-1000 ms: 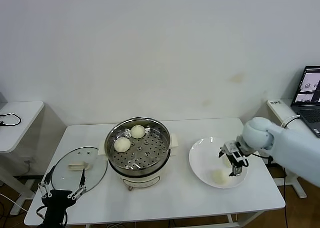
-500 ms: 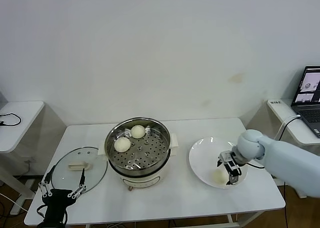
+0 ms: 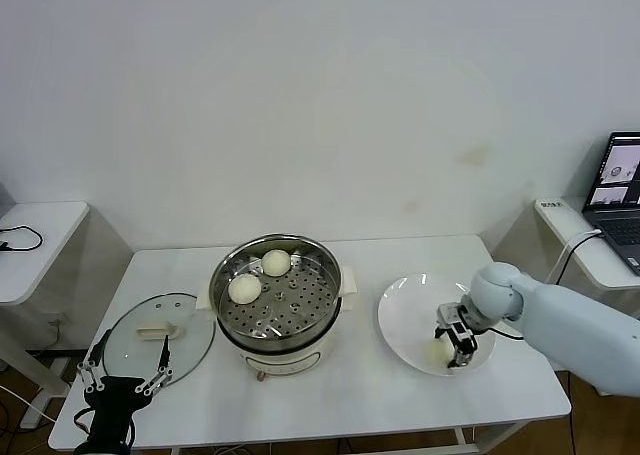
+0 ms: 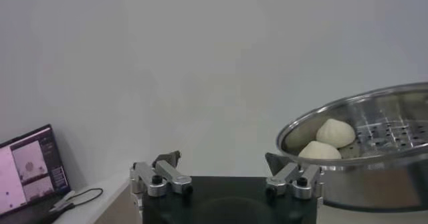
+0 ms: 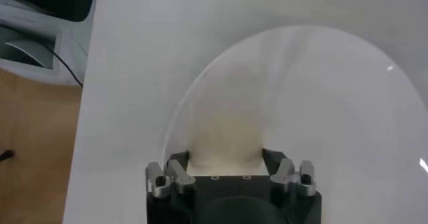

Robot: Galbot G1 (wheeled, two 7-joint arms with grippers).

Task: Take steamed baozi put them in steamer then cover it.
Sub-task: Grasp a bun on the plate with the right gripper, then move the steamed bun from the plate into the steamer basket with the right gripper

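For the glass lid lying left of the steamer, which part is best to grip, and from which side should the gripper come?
Probably the cream rectangular handle in the middle of the glass lid. The lid lies flat on the table, its rim low and wide, so only the raised handle offers a hold. Come from straight above with the left gripper, which is open beside it, closing across the handle's narrow sides.

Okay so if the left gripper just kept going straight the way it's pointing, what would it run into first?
Probably the steamer. In the left wrist view, the open left gripper points mostly past the steamer's side toward the bare wall, with the steel rim just beyond one fingertip. Depth is unclear, so it might slip past.
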